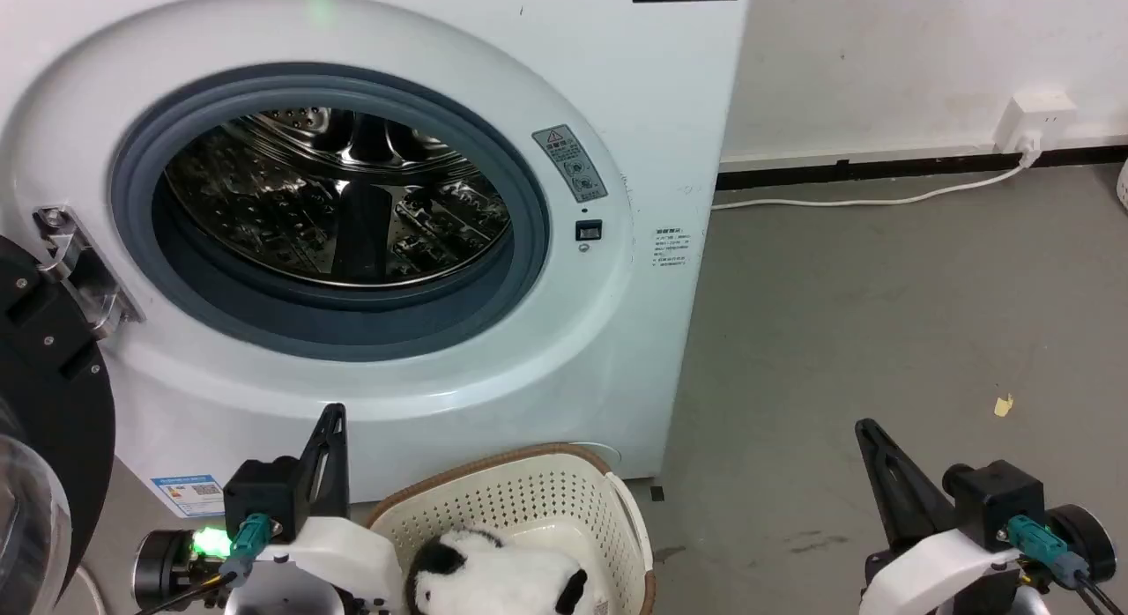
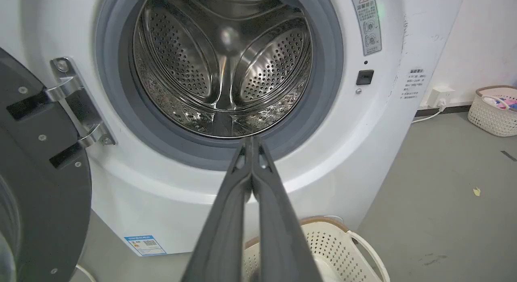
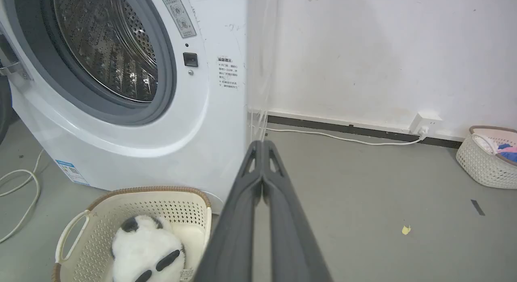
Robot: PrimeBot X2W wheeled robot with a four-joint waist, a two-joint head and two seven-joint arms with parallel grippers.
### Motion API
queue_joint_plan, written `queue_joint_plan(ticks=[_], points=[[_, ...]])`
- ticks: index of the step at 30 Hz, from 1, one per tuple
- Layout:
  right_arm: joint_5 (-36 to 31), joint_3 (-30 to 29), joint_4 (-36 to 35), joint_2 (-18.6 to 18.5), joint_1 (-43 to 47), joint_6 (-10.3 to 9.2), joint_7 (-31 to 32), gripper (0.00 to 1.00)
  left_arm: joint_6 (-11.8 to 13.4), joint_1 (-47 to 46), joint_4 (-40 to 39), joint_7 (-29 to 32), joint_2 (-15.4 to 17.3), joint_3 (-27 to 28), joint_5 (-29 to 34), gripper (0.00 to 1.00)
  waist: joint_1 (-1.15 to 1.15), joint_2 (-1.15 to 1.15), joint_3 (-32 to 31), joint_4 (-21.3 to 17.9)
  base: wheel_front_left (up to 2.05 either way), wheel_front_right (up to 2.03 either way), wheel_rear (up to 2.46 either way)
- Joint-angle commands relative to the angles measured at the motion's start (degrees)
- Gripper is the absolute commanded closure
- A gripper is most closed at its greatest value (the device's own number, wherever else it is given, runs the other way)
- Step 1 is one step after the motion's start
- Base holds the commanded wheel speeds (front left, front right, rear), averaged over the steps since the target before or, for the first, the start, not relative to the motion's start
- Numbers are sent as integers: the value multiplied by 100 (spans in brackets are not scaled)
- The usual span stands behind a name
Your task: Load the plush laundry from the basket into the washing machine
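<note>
Bright, even light; mild wide-angle edge distortion.

I count one white front-loading washing machine, one fluffy black-and-white panda toy, two cream perforated plastic baskets, and my two dark pincers, left pincer and right pincer.

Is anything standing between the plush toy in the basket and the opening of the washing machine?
Nothing visible does. The door is swung open to the left, the drum looks empty, and the plush toy lies uncovered in the basket on the floor just before the washing machine.
</note>
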Motion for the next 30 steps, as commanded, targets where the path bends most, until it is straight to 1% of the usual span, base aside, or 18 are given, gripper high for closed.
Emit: queue_joint_plan(ticks=[1, 30], points=[[-43, -2, -23, 8, -67, -5, 8, 100, -25, 102, -26, 2, 1, 3, 10, 100, 0, 0, 0, 0, 0, 0, 0], [-43, -2, -23, 8, -67, -5, 8, 100, -25, 102, -26, 2, 1, 3, 10, 100, 0, 0, 0, 0, 0, 0, 0]])
